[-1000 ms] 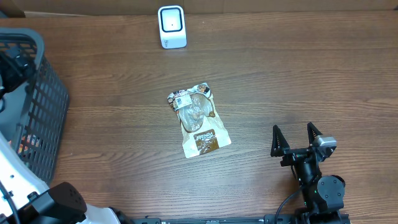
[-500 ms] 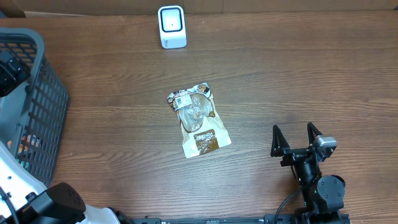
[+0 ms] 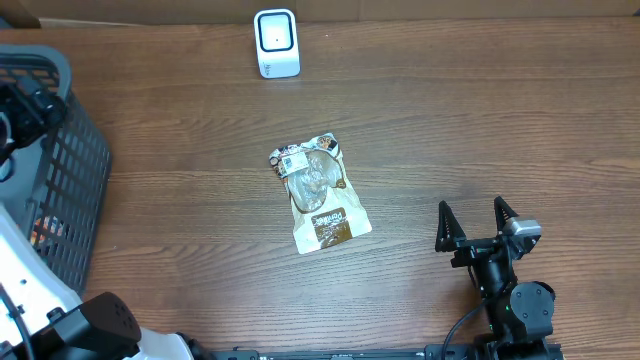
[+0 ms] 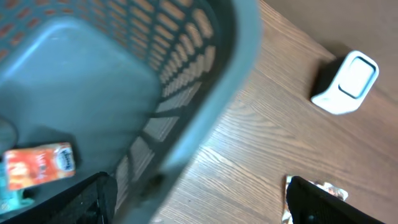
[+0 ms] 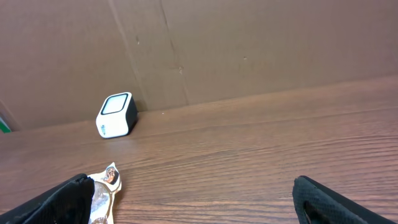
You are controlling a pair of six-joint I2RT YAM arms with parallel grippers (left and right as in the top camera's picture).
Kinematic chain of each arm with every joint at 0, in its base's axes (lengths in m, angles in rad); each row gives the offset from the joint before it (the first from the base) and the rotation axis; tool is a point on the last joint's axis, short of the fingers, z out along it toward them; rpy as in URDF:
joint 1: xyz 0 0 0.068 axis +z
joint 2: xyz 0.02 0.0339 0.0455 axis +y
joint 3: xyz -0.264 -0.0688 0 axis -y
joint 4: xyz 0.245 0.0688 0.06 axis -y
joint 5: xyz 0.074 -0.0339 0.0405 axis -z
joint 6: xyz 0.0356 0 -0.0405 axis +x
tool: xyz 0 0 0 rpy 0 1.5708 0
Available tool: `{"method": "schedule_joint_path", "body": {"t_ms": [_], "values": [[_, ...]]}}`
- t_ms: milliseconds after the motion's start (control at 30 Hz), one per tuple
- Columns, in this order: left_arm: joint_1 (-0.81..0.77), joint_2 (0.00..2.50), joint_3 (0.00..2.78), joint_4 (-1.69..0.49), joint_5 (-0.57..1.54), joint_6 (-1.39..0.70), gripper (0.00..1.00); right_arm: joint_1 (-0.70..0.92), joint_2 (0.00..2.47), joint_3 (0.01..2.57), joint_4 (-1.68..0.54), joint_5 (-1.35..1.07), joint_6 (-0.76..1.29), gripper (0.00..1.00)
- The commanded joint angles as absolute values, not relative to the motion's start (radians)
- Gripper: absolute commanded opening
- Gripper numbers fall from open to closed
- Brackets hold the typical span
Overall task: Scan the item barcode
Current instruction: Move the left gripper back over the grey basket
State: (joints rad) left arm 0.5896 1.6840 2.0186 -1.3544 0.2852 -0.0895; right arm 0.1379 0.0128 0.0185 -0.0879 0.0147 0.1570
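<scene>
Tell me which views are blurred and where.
Overhead: sharp and evenly lit, pouch edges crisp. Left wrist: basket rim smeared and soft, scanner only slightly soft. Right wrist: table grain crisp, but the right claw's fingers at the bottom corners are dark and blurred.

Right tool [image 3: 471, 212] sits at about 5 o'clock, fingers spread wide and pointing toward 12. Left tool [image 4: 199, 190] is way over at 9 o'clock, fingers wide apart too. Its white arm [image 3: 25, 265] comes up from around 7 o'clock.
</scene>
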Motion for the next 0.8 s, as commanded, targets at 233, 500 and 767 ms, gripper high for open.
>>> {"method": "schedule_joint_path", "body": {"t_ms": [233,500,767], "values": [[0.487,1.682,2.043,-1.356,0.218,-0.048,0.93,0.134,0.003,0.008,-0.081,0.014,0.157,1.0],[0.487,1.705,2.042,-1.385,0.218,-0.048,0.92,0.134,0.003,0.008,-0.081,0.014,0.157,1.0],[0.483,1.716,2.042,-1.389,0.218,-0.048,0.92,0.134,0.003,0.008,-0.081,0.014,0.157,1.0]]}}
